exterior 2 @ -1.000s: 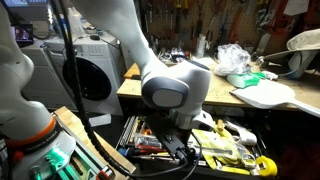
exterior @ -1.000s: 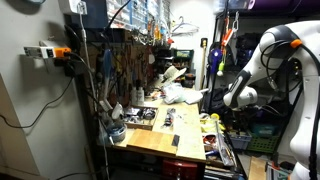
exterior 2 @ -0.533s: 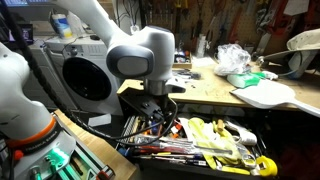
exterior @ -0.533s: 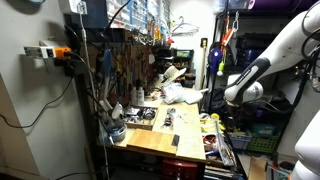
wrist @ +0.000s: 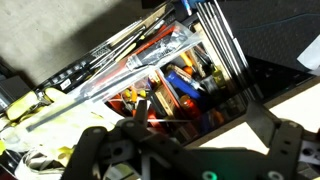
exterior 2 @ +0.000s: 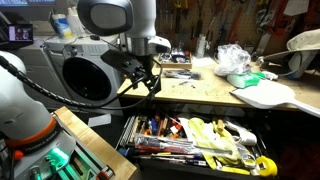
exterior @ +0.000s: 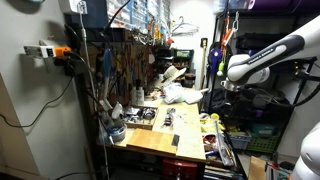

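My gripper (exterior 2: 140, 84) hangs off the front left corner of the wooden workbench (exterior 2: 200, 92), above the left end of an open tool drawer (exterior 2: 150, 128). Its fingers look spread apart with nothing between them. In the wrist view the gripper (wrist: 196, 116) looks down on the drawer (wrist: 170, 70), packed with screwdrivers and pliers with red, orange and blue handles. In an exterior view the gripper (exterior: 227, 86) is at the bench's front edge, above the drawer (exterior: 215, 146).
A white machine with a round drum (exterior 2: 85, 70) stands close behind the gripper. A crumpled plastic bag (exterior 2: 236, 57) and a white dustpan (exterior 2: 268, 94) lie on the bench. Yellow items (exterior 2: 222, 133) lie in the drawer. A pegboard of tools (exterior: 125, 60) backs the bench.
The gripper has risen out of the drawer and moved left and up, from down among the tools to about bench-top height. The arm has folded back.
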Robot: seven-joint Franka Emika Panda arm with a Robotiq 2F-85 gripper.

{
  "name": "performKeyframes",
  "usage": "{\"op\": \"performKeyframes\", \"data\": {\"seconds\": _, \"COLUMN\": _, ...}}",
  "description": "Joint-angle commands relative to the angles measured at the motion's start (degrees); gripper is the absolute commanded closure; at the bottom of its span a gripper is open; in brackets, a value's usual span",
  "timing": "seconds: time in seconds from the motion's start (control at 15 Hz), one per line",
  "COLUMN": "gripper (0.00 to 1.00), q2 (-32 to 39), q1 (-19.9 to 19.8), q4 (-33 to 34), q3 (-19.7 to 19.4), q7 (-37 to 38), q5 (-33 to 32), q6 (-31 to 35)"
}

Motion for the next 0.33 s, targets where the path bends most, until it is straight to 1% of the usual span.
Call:
{"op": "performKeyframes", "data": {"seconds": 0.0, "gripper": 0.00, "q2": -1.42, "q1": 1.39, "q4": -0.10, "q3": -1.35, "q7": 0.61, "q5": -0.81, "q6": -0.59}}
{"op": "performKeyframes", "data": {"seconds": 0.27, "gripper": 0.00, "q2": -1.00, "q1": 1.47, "q4": 0.07, "q3": -1.48, "q7": 0.58, "q5": -0.79, "q6": -0.55}}
